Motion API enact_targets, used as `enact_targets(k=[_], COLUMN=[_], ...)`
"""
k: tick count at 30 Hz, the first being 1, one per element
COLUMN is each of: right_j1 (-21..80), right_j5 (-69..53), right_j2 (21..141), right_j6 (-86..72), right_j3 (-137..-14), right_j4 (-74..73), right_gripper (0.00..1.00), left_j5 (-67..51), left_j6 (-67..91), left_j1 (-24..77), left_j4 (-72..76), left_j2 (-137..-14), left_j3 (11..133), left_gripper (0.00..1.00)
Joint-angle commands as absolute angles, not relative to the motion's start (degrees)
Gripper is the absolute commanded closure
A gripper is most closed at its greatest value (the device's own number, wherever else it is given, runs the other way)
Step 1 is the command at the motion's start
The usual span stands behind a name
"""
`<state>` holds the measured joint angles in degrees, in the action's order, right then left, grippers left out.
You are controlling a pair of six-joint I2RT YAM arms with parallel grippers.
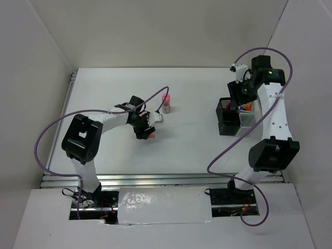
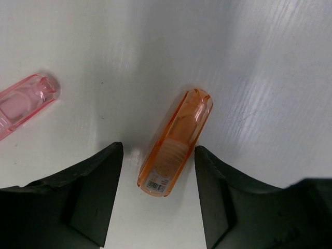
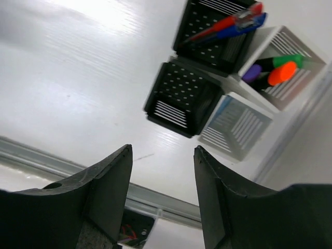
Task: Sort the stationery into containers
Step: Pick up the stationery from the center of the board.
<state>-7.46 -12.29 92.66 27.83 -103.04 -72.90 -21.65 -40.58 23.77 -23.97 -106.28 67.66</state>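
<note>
Slippage is my worry: my left tool stands partly open astride the orange cap, which lies flat on the desk. It grips nothing yet, with one finger just beside the cap and the other apart, so an uneven squeeze could skid or pivot the smooth plastic out towards the pink cap nearby. My right tool hangs open and empty above the cup of pens and the tray of highlighters, where a low sweep could knock them.
</note>
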Motion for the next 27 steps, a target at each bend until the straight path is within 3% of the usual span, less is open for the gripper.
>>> enact_targets(k=[1, 9, 16, 18, 19, 22, 27], right_j1=[-6.4, -5.8, -6.0, -5.5, -5.3, -3.3, 1.4], right_j5=[-17.2, -29.6, -41.3, -45.2, -46.3, -49.9, -58.9], right_j2=[89.5, 84.9, 84.8, 85.8, 86.3, 89.5, 90.6], right_j6=[25.1, 18.8, 12.6, 10.8, 10.5, 8.1, 7.0], right_j3=[-106.3, -104.9, -105.5, -106.5, -107.3, -111.5, -110.0], right_j4=[-76.6, -75.6, -73.2, -72.8, -72.7, -72.9, -72.8], right_gripper=[0.42, 0.42, 0.41, 0.41, 0.4, 0.38, 0.34], left_j5=[-23.6, -23.2, -29.2, -30.1, -30.9, -33.2, -27.4], left_j6=[-44.0, -42.6, -35.4, -28.8, -26.4, -18.3, -12.1], left_j1=[23.0, 22.3, 22.5, 22.8, 22.9, 23.9, 29.9], left_j4=[-24.5, -23.8, -24.5, -23.8, -23.2, -18.3, -15.6], left_j2=[-106.6, -105.4, -98.5, -96.3, -93.1, -86.0, -79.7], left_j3=[69.2, 64.9, 64.1, 65.1, 65.7, 65.0, 68.6], left_gripper=[0.31, 0.58, 0.67, 0.85, 0.88, 0.92, 0.98])
